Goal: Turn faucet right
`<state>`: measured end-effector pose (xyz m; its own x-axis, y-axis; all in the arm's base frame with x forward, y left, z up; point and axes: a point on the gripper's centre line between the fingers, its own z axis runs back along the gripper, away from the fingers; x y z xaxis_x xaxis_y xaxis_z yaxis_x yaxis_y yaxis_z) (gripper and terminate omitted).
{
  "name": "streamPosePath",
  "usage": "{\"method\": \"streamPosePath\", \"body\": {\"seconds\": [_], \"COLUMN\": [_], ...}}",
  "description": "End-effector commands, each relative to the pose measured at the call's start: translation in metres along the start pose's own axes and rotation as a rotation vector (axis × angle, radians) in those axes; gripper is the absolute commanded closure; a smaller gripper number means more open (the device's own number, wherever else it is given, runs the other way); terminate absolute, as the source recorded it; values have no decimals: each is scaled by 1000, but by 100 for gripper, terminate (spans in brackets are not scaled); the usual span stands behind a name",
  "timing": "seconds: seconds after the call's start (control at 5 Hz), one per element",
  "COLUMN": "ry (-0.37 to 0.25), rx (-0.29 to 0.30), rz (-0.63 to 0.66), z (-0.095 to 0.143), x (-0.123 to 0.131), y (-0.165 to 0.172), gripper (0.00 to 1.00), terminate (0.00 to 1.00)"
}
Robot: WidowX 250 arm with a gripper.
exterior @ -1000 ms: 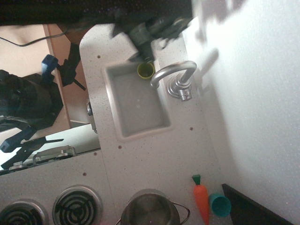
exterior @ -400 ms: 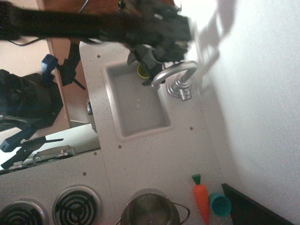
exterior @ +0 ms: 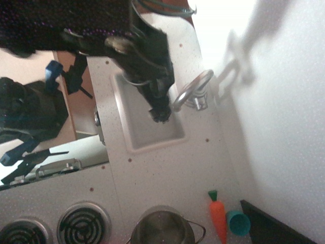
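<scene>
A speckled white counter [exterior: 167, 168] is seen from above, with a rectangular sink [exterior: 147, 137] set into it. To the right of the sink, a plain white wall [exterior: 284, 117] is brightly lit and crossed by grey shadows. To the left of the sink, a wooden panel [exterior: 78, 109] and dark clutter are seen, and two black stove rings [exterior: 84, 223] are set below it.
</scene>
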<state>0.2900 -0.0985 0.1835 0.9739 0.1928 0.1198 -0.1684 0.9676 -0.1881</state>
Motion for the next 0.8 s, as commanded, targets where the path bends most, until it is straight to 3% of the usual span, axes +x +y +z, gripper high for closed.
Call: {"method": "streamPosePath", "body": {"seconds": [0.0, 0.2, 0.4, 0.6], "ry": [7, -5, 168, 356], "rx": [-5, 12, 292, 569], "rz": [-58, -80, 85, 307], "z": [-3, -2, 7, 18], "x": [-9, -14, -27, -27], "y": [-27, -33, -24, 15], "gripper": [0, 0, 0, 0], "terminate": [0, 0, 0, 0]}}
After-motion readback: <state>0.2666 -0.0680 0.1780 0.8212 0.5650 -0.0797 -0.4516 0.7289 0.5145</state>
